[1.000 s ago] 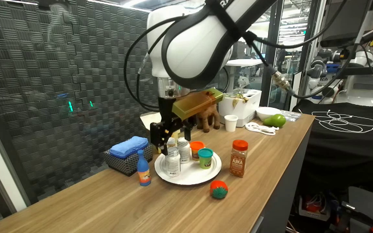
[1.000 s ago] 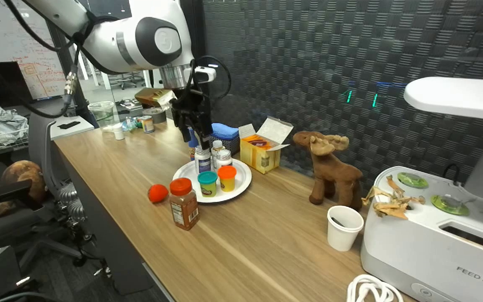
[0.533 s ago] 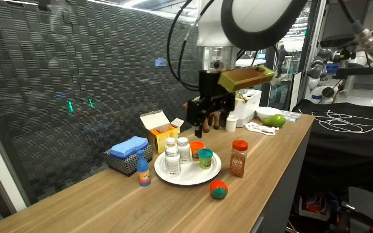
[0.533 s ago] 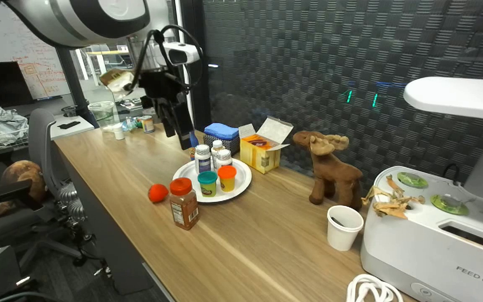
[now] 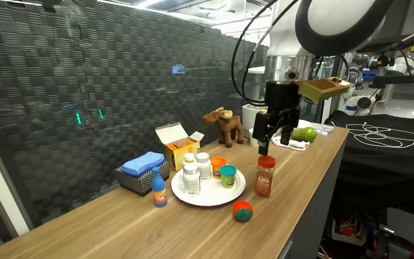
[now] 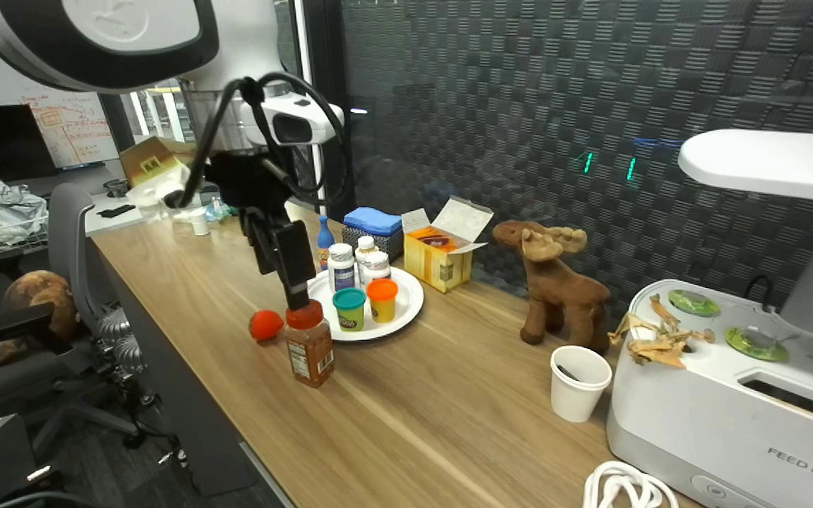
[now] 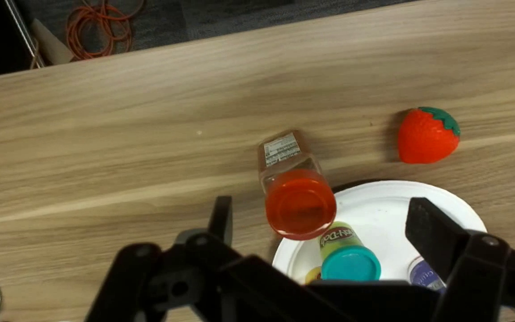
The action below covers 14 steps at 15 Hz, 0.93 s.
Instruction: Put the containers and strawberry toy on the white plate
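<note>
Red cap (image 5: 266, 161) uppermost, the brown spice jar (image 5: 264, 181) stands upright on the worktop (image 5: 138, 230), just beside the white plate (image 5: 214, 197), between it and the worktop's free long edge; the strawberry toy (image 7: 427, 137) also lies off the plate. Above the jar hangs the pincer (image 5: 274, 147), released and empty, its 2 jaws spread wide, and in the wrist view the cap shows between them, nearer the jaw farther from the toy. Pointing down along the jar's vertical axis, it probably needs a small sidestep and a straight descent.
</note>
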Motion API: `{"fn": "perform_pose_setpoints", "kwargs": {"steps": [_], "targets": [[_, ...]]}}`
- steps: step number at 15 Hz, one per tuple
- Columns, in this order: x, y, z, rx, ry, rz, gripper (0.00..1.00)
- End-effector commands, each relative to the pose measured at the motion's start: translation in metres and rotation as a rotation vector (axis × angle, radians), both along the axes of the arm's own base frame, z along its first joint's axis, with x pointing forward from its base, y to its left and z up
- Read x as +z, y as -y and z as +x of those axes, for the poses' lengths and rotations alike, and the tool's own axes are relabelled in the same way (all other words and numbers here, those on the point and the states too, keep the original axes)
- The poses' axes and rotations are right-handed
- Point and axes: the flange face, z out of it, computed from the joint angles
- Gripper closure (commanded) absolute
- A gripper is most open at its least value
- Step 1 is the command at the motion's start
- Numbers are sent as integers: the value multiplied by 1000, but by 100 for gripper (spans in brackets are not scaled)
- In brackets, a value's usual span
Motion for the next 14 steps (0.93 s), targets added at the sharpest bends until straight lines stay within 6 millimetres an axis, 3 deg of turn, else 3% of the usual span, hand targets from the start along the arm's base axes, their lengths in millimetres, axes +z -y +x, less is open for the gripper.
{"fn": "perform_pose_setpoints", "kwargs": {"steps": [1,8,9,12,13,14], "targets": [[-17,13,-1,60,38,55,0],[-47,12,5,137,42,156,0],[-46,9,0,135,25,142,8],[-38,4,-11,131,20,74,18],[-34,2,-14,129,25,45,34],[-30,1,-15,129,33,18,42]]}}
